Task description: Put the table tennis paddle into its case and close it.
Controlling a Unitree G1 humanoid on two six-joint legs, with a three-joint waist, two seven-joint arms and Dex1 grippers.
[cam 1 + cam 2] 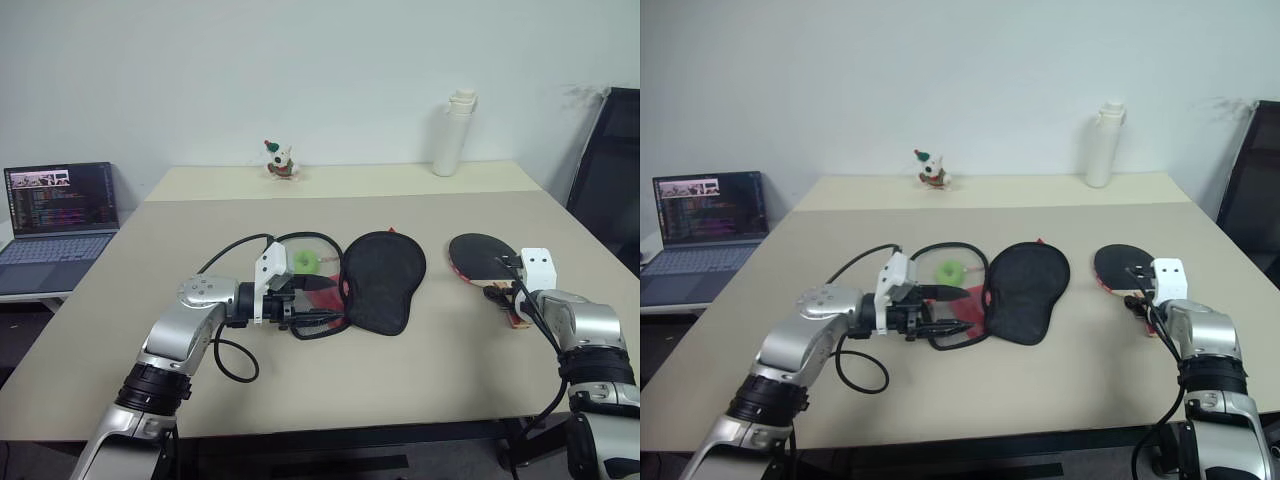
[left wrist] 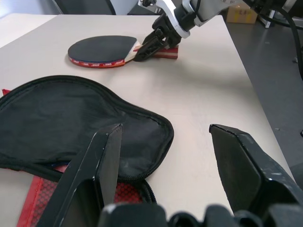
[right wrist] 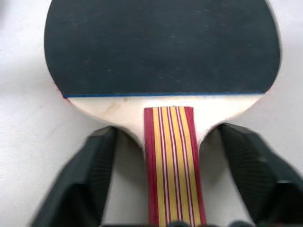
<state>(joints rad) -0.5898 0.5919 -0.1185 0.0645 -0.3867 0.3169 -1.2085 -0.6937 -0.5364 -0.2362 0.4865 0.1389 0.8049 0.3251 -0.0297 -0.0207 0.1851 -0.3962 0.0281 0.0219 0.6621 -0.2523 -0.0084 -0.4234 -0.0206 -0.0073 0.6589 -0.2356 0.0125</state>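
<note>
Wooden paddle handle (image 3: 174, 165) between right claw (image 3: 175, 189) fingers, spread, untouching; left claw (image 2: 165, 156) open beside case (image 2: 80, 123)

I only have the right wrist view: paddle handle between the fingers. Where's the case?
Observer: The case lies at the table's middle, apart from the table tennis paddle.
Operator: Open or zipped?
Observer: Open: the left wrist view shows its black flap lifted off the red inside.
Operator: Left gripper holding it?
Observer: The left gripper is open, one finger over the case's edge, not clamped.
Operator: Right gripper closed yet?
Observer: No, the right gripper straddles the handle with gaps either side.
</note>
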